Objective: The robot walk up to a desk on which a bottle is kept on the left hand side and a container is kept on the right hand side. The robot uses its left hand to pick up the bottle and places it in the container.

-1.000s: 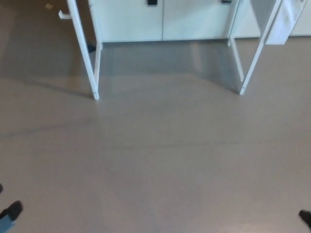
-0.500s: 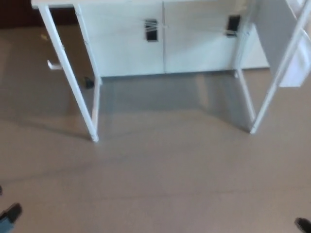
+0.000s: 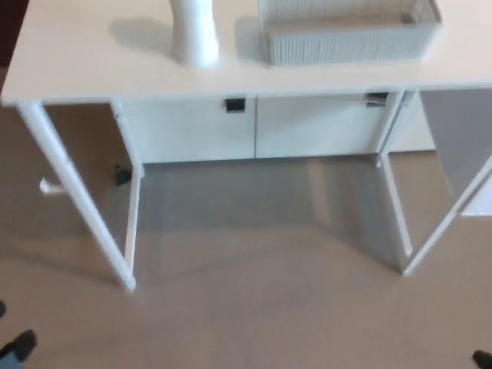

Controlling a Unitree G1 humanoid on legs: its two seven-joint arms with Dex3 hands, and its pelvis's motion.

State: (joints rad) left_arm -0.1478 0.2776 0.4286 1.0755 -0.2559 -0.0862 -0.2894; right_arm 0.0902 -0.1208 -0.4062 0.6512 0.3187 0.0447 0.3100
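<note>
Upper left of centre: white bottle [image 3: 193,32], smooth, rounded, upright on the white table [image 3: 84,69], top cut off by the frame edge. Just right of it, apart: pale ribbed rectangular container [image 3: 347,34], interior barely visible, contents impossible to tell. Below the tabletop edge: white cabinet fronts [image 3: 254,127] with two dark handles, slim white legs at left and right. Lower frame: bare beige floor [image 3: 261,307], wide and open. Left hand and right hand just in view at the bottom corners, left open and empty, right hand's state unknown.
</note>
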